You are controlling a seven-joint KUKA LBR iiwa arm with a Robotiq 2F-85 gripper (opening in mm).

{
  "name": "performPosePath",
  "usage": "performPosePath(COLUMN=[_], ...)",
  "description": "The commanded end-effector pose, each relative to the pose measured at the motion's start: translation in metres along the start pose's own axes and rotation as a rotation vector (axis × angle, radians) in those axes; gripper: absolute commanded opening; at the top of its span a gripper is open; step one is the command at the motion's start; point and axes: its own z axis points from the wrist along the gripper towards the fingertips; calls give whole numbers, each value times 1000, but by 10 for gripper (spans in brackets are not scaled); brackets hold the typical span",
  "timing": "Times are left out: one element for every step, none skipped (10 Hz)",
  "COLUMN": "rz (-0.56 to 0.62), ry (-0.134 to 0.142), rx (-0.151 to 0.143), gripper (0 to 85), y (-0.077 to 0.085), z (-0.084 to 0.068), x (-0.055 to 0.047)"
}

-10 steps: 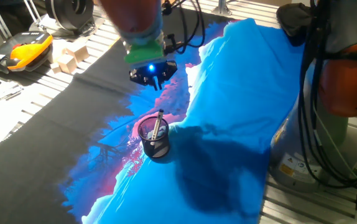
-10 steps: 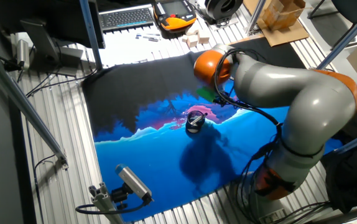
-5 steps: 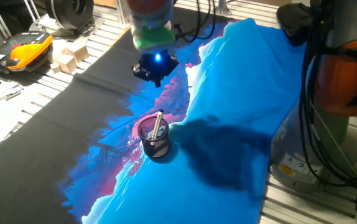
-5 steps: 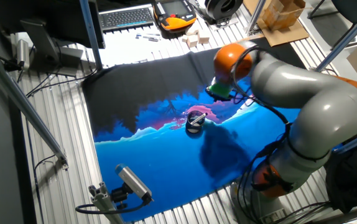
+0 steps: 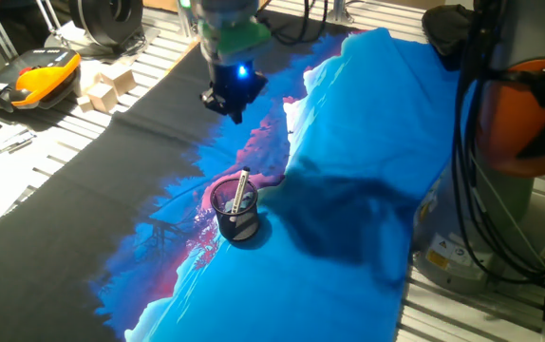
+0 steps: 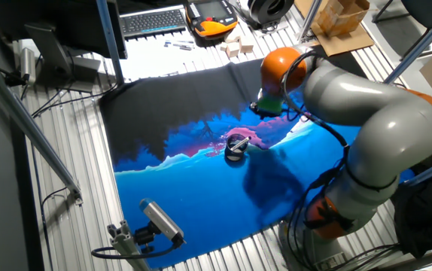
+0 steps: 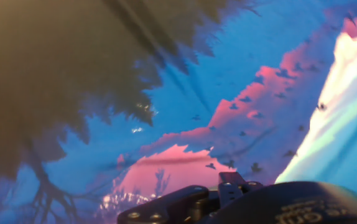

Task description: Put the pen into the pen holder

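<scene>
Pen standing tilted inside mesh pen holder on blue printed cloth, gripper raised well apart, empty, finger spread unclear

One pen holder, below the pincer and well apart from it, containing one pen. One printed cloth beneath the pincer; one orange-and-black handheld unit and about three pale wooden blocks well off to its side. One keyboard beyond the cloth's far edge.
</scene>
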Motion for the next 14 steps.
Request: performPosePath(rz=[-97, -178, -246, -302, -342, -373, -405, -410, -419, -416, -426, -427, -414, -413], ry=[14, 24, 40, 66, 90, 100, 110, 113, 113, 148, 166, 178, 186, 184], rx=[-9, -7, -10, -7, -5, -4, -1, -6, 15, 8, 11, 3, -3, 15], gripper=[0, 0, 0, 0, 0, 0, 0, 0, 0, 0, 0, 0, 0, 0], y=[2, 5, 7, 8, 10, 10, 10, 12, 15, 20, 23, 25, 27, 29], z=[-1, 1, 1, 1, 3, 4, 3, 2, 2, 3, 4, 5, 5, 4], x=[-3, -5, -6, -7, -8, -8, -8, -6, -6, -3, 0, 1, 4, 8])
